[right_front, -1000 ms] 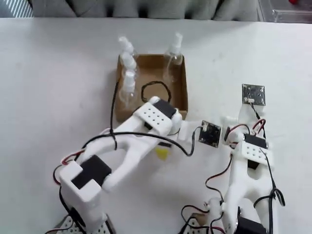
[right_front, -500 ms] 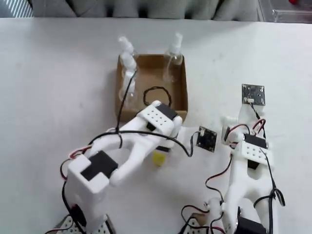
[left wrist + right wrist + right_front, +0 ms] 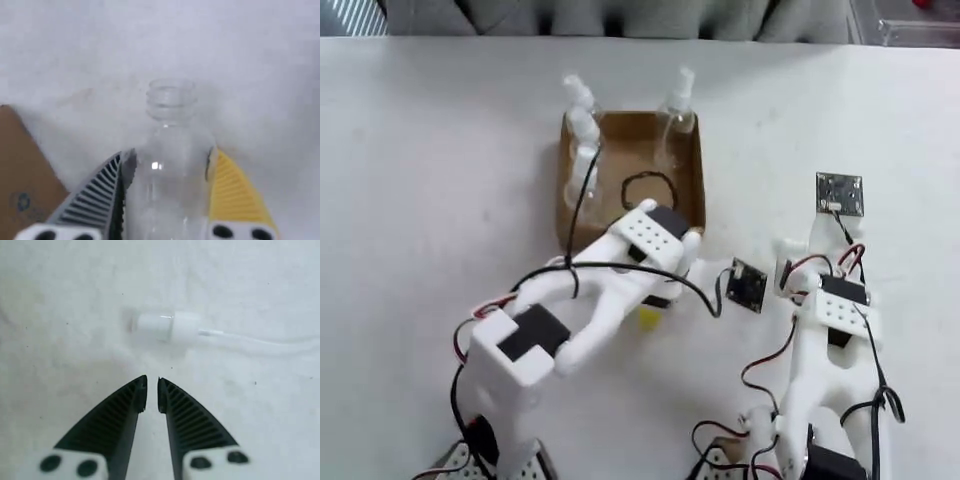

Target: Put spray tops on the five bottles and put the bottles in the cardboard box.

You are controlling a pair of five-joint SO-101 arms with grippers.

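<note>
Bottle with bare threaded neck, clamped between the left gripper's grey and yellow fingers, just beside the cardboard box; right gripper almost closed, gripping nothing, tips near a loose spray top lying on the white table.

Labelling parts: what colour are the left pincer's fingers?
Left pincer: one grey, one yellow; left wrist view.
</note>
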